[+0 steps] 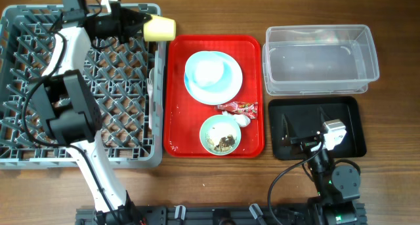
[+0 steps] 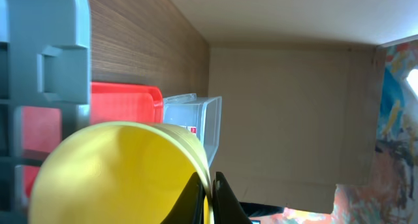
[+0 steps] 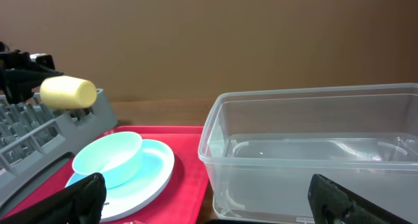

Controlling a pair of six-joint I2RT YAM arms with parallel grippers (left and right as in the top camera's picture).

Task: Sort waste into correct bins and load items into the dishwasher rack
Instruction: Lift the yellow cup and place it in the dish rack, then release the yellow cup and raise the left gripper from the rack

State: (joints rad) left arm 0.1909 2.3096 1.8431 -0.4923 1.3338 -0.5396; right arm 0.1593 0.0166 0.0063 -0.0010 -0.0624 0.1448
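My left gripper (image 1: 141, 26) is shut on the rim of the yellow cup (image 1: 159, 28), held on its side over the far right corner of the grey dishwasher rack (image 1: 39, 87). In the left wrist view the fingers (image 2: 212, 198) pinch the cup's wall (image 2: 117, 172). On the red tray (image 1: 252, 54) a pale bowl (image 1: 209, 69) sits on the light blue plate (image 1: 231, 87). Nearer, a bowl with food scraps (image 1: 220, 134), the red-and-white wrapper (image 1: 239, 107) and the tissue (image 1: 243, 119). My right gripper (image 1: 303, 128) is open and empty over the black tray (image 1: 348, 113).
The clear tub (image 1: 320, 58) stands behind the black tray and fills the right wrist view (image 3: 313, 152), with the plate (image 3: 153, 175) and bowl (image 3: 108, 159) to its left. A white utensil (image 1: 151, 87) lies along the rack's right edge.
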